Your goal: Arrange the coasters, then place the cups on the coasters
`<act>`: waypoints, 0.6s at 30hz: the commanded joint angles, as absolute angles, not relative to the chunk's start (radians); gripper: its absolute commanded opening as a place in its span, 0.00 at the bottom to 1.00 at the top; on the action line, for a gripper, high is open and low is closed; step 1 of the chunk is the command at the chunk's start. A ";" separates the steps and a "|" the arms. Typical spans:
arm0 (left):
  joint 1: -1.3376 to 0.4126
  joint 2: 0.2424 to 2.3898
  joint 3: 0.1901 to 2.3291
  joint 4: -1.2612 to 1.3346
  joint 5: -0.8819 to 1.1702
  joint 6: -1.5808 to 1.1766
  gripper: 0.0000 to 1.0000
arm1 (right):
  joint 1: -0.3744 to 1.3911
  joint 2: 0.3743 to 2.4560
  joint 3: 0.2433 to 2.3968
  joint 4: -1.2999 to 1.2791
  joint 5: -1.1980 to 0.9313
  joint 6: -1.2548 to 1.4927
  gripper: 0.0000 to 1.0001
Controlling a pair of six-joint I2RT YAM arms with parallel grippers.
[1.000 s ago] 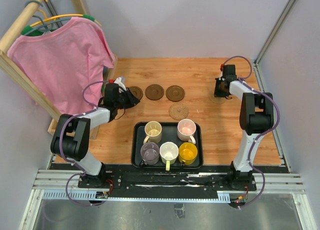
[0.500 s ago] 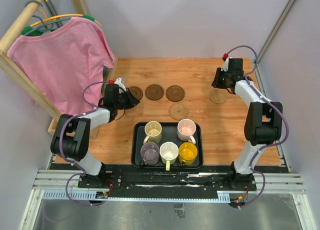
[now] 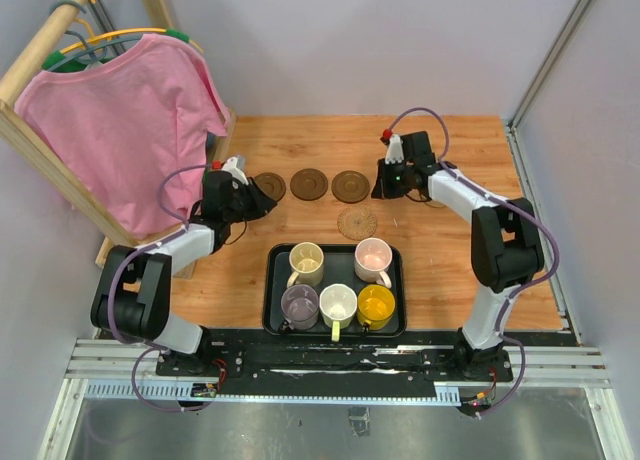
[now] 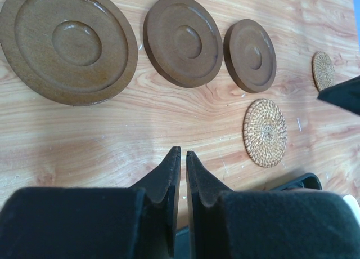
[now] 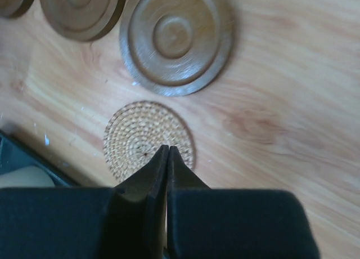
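Woven coaster (image 5: 149,138) lies flat on the worktop (image 3: 450,250), between the row of three dark coasters (image 3: 309,184) and the far edge of the tray (image 3: 270,280), out of line with the row. Right gripper (image 5: 164,149) is close by and aimed at it. In its wrist view the tips cross the disc's rim, fingers pressed together, nothing held. Judgement: arranging is the step in hand, and this disc looks the next to be brought into line. To do it well, part the fingers first. Come down astride the rim rather than the centre, one tip on bare wood outside the edge and one on the weave, then close and lift level. The disc is thin and lies flush, so a plunge at the middle would only pin it. Pressing and sliding it along the wood is the fallback. Mind the tray edge just beside. Second woven coaster (image 4: 323,70) sits toward the worktop's right edge, well apart from the row. Left gripper (image 4: 180,153) is at the row's left end, fingers all but together with a thin slit between, empty. Woven discs are tan coiled fibre, openwork and rough: good purchase, may flex. Dark discs are rigid and brown, with raised rims, a centre dimple and a slight sheen. Five glazed, handled cups (image 3: 338,305) stand in the black tray by the near edge. The worktop is smooth pale wood grain.
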State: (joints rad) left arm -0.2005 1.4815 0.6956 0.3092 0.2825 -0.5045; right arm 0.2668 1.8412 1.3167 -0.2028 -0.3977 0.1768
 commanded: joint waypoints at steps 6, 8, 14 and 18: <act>-0.207 1.461 0.663 0.314 0.273 -0.505 0.14 | 0.369 1.881 1.239 -0.199 -0.456 0.211 0.01; -0.207 1.464 0.663 0.322 0.276 -0.510 0.14 | 0.387 1.890 1.223 -0.194 -0.457 0.216 0.01; -0.207 1.476 0.670 0.330 0.284 -0.512 0.14 | 0.406 1.913 1.193 -0.178 -0.469 0.232 0.01; -0.207 1.482 0.668 0.331 0.283 -0.513 0.13 | 0.407 1.923 1.188 -0.205 -0.429 0.239 0.01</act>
State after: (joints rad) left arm -0.2005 1.4700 0.6724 0.3061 0.2817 -0.5056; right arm 0.3939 1.9026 1.1992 -0.1917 -0.4507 0.2207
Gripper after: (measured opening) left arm 0.134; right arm 0.011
